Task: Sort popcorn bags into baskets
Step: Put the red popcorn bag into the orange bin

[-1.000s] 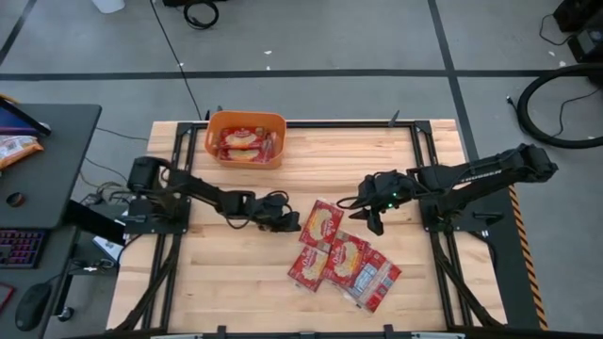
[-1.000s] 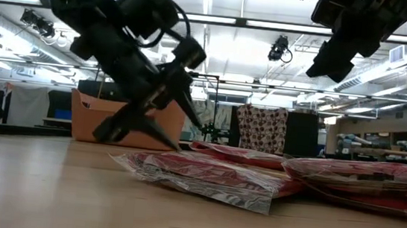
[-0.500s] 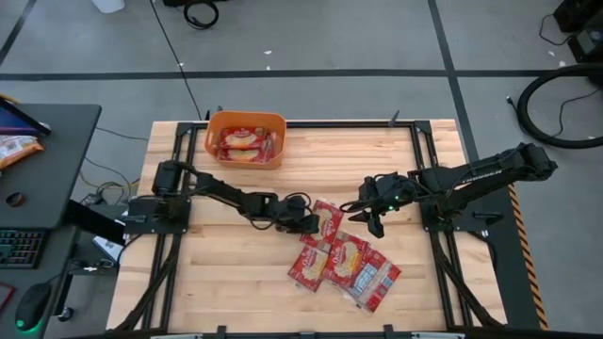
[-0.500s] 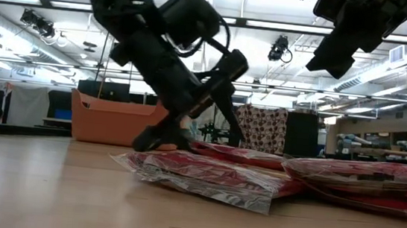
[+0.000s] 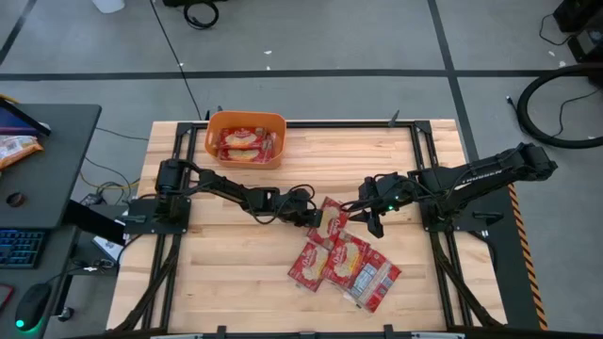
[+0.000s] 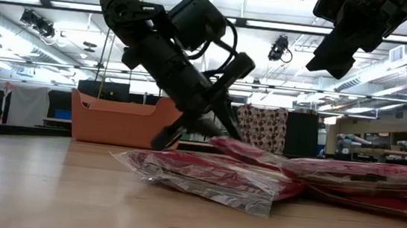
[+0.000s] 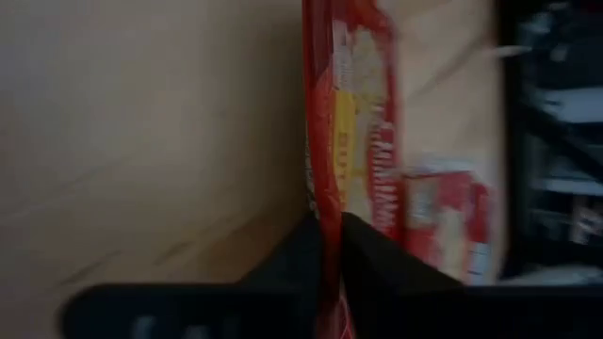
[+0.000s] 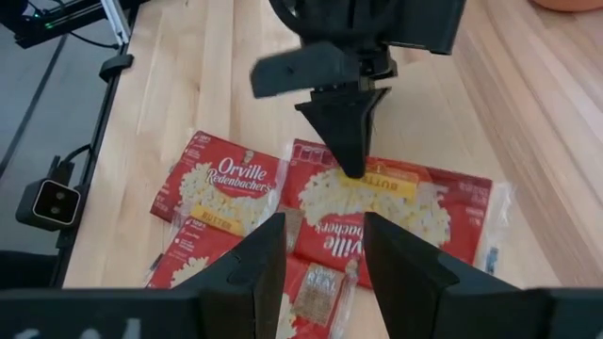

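A red popcorn bag (image 5: pixel 333 222) lies at the table's middle, at the far end of a pile of several more bags (image 5: pixel 345 264). My left gripper (image 5: pixel 317 217) reaches to it from the table's left and is shut on it. My right gripper (image 5: pixel 370 218) hangs open just to the bag's right, above the pile, touching nothing; its fingers (image 8: pixel 407 273) frame the bags below. The orange basket (image 5: pixel 247 117) stands at the far left with packets (image 5: pixel 247 143) lying inside. My left gripper pinches the bag's left edge (image 7: pixel 325 202) between its two fingers (image 8: pixel 350 155). They come slanting down from the table's left. That edge (image 6: pixel 239 144) stands raised off the wood, while the bag's right part still rests on the pile.
A dark desk (image 5: pixel 57 160) with a keyboard and an orange snack bag (image 5: pixel 14 149) stands left of the table. Black frame rails (image 5: pixel 419 141) run along the table's sides. Bare wood (image 5: pixel 226 273) lies near the front left.
My left gripper has gone toward the table's right, reached the bag and shut on its left edge. That edge has come up off the table; the rest of the bag stays on the pile.
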You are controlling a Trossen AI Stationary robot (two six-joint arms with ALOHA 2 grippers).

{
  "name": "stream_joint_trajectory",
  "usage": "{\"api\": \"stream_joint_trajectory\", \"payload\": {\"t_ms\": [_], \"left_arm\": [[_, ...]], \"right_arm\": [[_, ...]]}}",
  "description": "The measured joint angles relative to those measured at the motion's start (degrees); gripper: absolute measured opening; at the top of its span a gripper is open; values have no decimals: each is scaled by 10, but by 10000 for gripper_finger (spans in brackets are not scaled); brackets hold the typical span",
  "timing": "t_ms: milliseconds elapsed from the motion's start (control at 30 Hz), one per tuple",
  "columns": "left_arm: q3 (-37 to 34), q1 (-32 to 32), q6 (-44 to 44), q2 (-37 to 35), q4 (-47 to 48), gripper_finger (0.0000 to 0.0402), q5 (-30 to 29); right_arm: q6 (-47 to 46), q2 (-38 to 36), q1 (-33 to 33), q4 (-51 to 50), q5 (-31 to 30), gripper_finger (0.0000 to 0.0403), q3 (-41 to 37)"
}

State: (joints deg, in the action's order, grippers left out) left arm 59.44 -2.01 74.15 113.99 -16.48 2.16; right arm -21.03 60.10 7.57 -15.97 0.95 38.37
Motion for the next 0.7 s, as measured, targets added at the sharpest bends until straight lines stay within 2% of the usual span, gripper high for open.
{"api": "stream_joint_trajectory", "payload": {"t_ms": [67, 300, 533, 700], "left_arm": [[0, 5, -3, 0, -29, 12, 6], [-1, 25, -31, -32, -46, 7, -2], [-1, 57, -103, -120, 52, 5, -73], [-1, 85, -133, -177, 100, 4, -121]], "right_arm": [[1, 0, 0, 0, 0, 148, 0], [0, 0, 0, -8, 0, 148, 0], [-18, -7, 0, -21, -39, 148, 0], [-16, -8, 0, -20, -43, 148, 0]]}}
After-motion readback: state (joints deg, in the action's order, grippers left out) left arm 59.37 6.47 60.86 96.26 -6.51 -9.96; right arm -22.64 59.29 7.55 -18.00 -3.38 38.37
